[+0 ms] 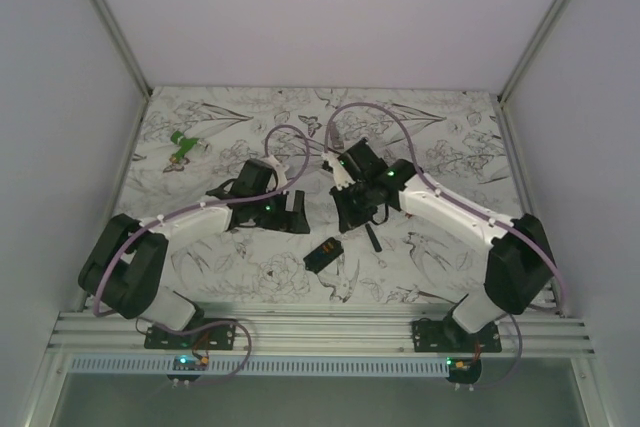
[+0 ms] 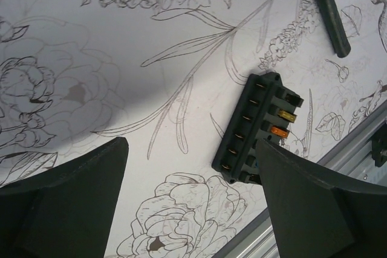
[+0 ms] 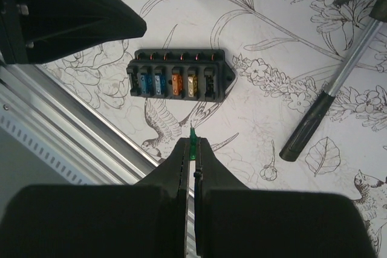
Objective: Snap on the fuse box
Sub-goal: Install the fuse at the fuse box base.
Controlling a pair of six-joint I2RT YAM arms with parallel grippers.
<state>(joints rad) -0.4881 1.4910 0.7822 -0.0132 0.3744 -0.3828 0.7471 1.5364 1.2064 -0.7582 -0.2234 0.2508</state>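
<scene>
The fuse box (image 1: 322, 254) is a small black box lying flat near the table's front edge, between the two arms. In the right wrist view the fuse box (image 3: 178, 81) shows a row of blue, orange and yellow fuses in its slots. My right gripper (image 3: 193, 148) hangs above and just short of it, shut on a small green fuse (image 3: 193, 139) whose tip pokes out of the fingertips. My left gripper (image 2: 192, 146) stands wide open with nothing between its fingers. The fuse box (image 2: 257, 128) lies just beyond its right finger (image 2: 308, 209).
A hammer (image 3: 329, 104) with a black grip and a metal shaft lies on the flower-printed table right of the fuse box. A green object (image 1: 185, 147) sits at the back left. An aluminium rail (image 1: 320, 332) runs along the near edge.
</scene>
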